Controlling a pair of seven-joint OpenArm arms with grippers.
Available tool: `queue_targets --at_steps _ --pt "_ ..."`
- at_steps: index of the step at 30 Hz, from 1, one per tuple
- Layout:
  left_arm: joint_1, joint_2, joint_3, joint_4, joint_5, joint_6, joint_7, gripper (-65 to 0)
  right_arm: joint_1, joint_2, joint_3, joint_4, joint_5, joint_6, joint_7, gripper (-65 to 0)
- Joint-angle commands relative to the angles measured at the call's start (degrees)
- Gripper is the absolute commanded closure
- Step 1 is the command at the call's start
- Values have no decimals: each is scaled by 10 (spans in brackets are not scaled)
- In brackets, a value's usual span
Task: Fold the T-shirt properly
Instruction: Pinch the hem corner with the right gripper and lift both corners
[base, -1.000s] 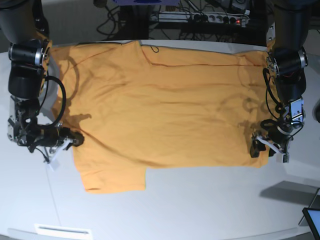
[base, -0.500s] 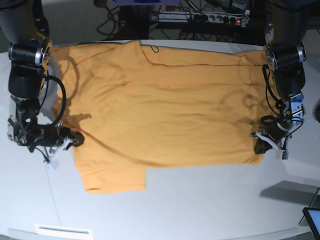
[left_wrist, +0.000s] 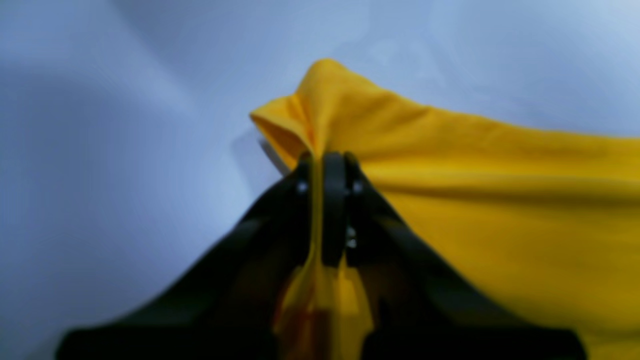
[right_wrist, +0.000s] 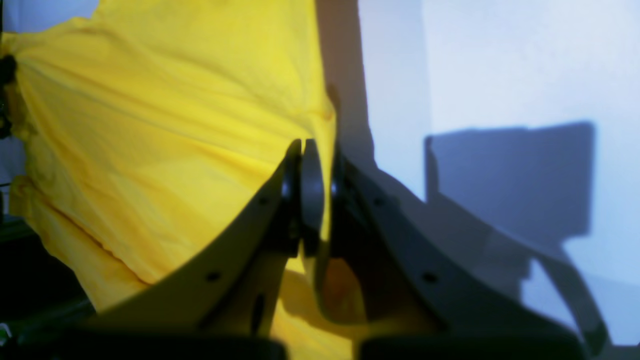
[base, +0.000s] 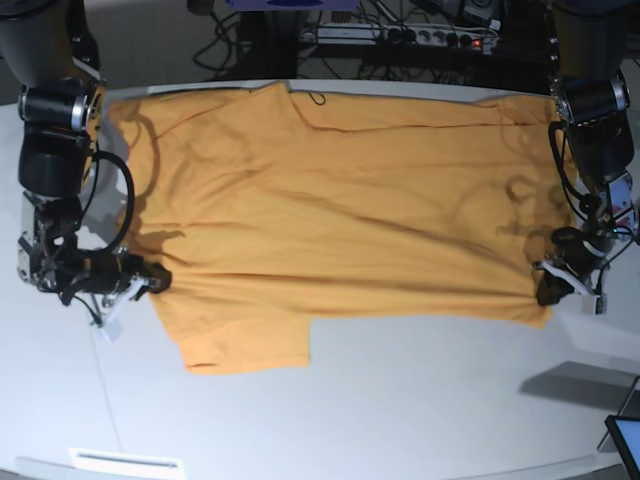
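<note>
The T-shirt is lying spread over the far half of the table, its far hem running along the table's far edge and its near hem crossing the middle. One sleeve is sticking out toward the near edge on the side of the right arm. The near half of the table is lying bare except for that sleeve, leaving wide room in front of the cloth, and a strip of bare table is showing past each end of the shirt.

The left tool is pinching the near corner of the T-shirt's hem, jaws closed on the fabric; the left wrist view is showing the cloth peaking up between the closed jaws. The right tool is clamping the shirt's edge just above the sleeve, jaws likewise closed with yellow cloth between them.

Compared with a second ago, the left tool is gripping where it was open before, and it is sitting farther toward the table's end, with the corner drawn out along with it. The near hem is running straighter and tauter, and the sleeve is lying shifted a little the same way.

The table is a smooth pale grey. Beyond its far edge, cables and a power strip are lying in shadow.
</note>
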Motion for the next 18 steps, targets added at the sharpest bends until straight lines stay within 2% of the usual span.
queue_targets --at_steps 1,5,13,18 --pt "-14 -17 -3 12 -9 6 -18 0 12 4 -20 9 -22 -4 -13 -4" --pt "-19 -8 -4 12 -9 6 -18 0 14 3 -69 36 -19 -4 12 -4" --pt "-20 -3 -5 41 -7 6 -18 0 48 -4 -79 36 -22 -5 30 -4" --pt "-41 -5 -4 40 -6 6 -18 0 83 -4 -80 36 -22 -46 32 -4"
